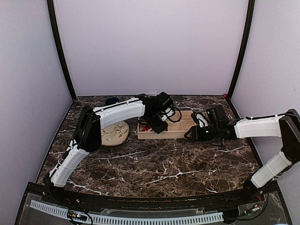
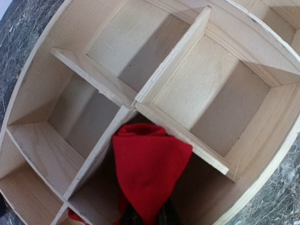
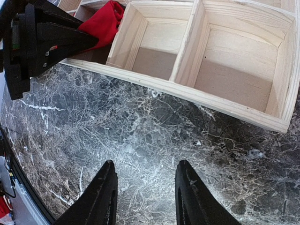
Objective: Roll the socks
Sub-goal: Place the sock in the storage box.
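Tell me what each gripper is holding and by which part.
The left gripper pinches the red sock by one end, over the wooden tray. The right gripper is open above the table, holding nothing.

Two leftmost front compartments of wooden divider tray [image 3: 187, 91] are blocked by red sock [image 2: 150, 164] and left fingers [image 3: 70, 40]; other compartments are left open from above. Bench [image 3: 140, 131] before tray is left passable.

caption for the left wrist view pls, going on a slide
Left tool pinching a red sock over the dividers of a wooden compartment tray.
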Controlling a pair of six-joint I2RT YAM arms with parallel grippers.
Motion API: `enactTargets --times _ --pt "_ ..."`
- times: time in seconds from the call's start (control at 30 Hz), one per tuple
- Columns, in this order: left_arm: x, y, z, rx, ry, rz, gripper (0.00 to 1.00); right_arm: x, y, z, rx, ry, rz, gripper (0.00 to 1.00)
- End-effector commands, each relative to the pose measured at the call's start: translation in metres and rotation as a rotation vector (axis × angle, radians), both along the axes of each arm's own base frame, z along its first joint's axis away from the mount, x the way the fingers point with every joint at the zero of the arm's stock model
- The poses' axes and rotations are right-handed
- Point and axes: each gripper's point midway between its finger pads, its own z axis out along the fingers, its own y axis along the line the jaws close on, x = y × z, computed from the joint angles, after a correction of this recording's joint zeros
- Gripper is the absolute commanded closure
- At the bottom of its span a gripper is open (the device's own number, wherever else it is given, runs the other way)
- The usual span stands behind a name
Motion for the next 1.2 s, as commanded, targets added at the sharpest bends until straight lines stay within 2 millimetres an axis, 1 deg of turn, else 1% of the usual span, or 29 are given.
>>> enactTargets --times 0.0,0.2,0.33,0.5,0.67,0.73,0.83,0.93,0.97,1.0,1.07,1.17 --pt "-0.018 0.011 -0.014 0.020 0.116 0.043 0.95 0.007 0.002 0.016 0.028 -0.034 -0.005 0.60" --pt "-0.018 0.012 -0.014 0.006 0.140 0.052 0.87 0.008 0.002 0.016 0.029 -0.033 -0.008 0.60" --pt "-0.020 0.011 -0.016 -0.009 0.168 0.053 0.84 0.009 0.003 0.018 0.032 -0.035 -0.007 0.60" --pt "-0.028 0.005 -0.022 -0.029 0.214 0.016 0.81 0.007 0.002 0.018 0.031 -0.032 -0.009 0.60" --pt "-0.035 0.003 -0.023 -0.028 0.241 -0.044 0.72 0.007 0.002 0.018 0.033 -0.032 -0.012 0.60" --pt "-0.036 0.004 -0.021 -0.021 0.237 -0.058 0.67 0.008 0.002 0.019 0.035 -0.033 -0.011 0.60" --pt "-0.036 0.007 -0.019 -0.012 0.234 -0.062 0.57 0.008 0.003 0.021 0.037 -0.036 -0.011 0.60" --pt "-0.037 0.010 -0.018 -0.001 0.230 -0.061 0.54 0.009 0.004 0.022 0.037 -0.040 -0.009 0.60" --pt "-0.037 0.015 -0.017 0.013 0.218 -0.056 0.48 0.010 0.005 0.024 0.038 -0.041 -0.008 0.60" --pt "-0.037 0.015 -0.015 0.010 0.215 -0.057 0.46 0.011 0.005 0.024 0.039 -0.042 -0.008 0.60" --pt "-0.038 0.014 -0.011 -0.001 0.211 -0.062 0.44 0.011 0.005 0.025 0.037 -0.043 -0.009 0.60" --pt "-0.034 0.011 0.002 -0.030 0.182 -0.069 0.43 0.012 0.006 0.026 0.035 -0.046 -0.007 0.59"
